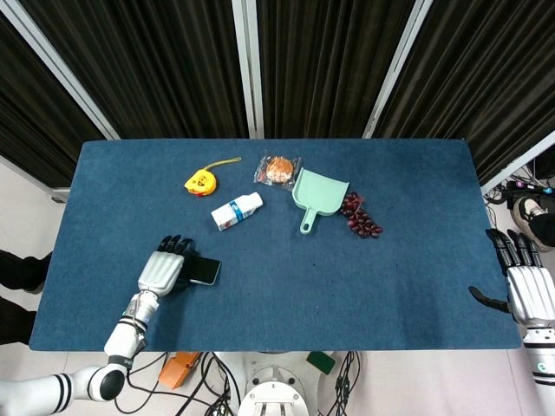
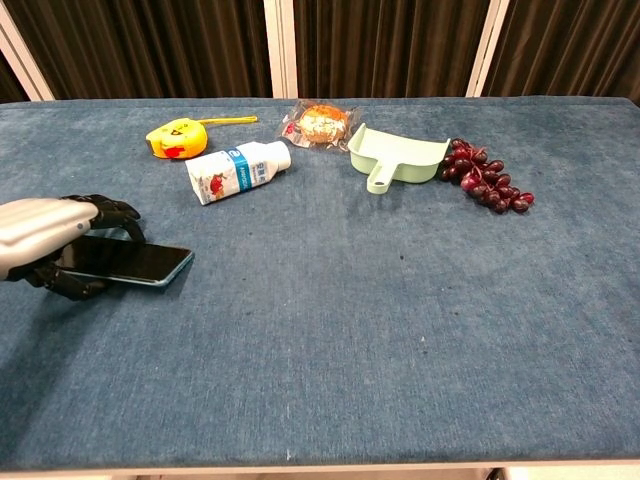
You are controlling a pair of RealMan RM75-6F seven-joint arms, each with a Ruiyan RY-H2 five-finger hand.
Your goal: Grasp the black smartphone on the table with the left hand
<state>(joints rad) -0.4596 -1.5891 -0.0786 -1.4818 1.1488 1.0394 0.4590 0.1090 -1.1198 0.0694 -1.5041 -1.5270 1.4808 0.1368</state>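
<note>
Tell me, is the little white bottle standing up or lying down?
Lying down. The white bottle rests on its side on the blue table, cap toward the back.

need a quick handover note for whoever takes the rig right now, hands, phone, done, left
Left hand: fingers over the top and thumb under the black smartphone, gripping its near-left end at the table's left front.
Right hand: open, holding nothing, at the table's right edge.
Done: grasp looks made; the phone's free end looks just off the cloth.
Left: confirm the hold is firm.
</note>
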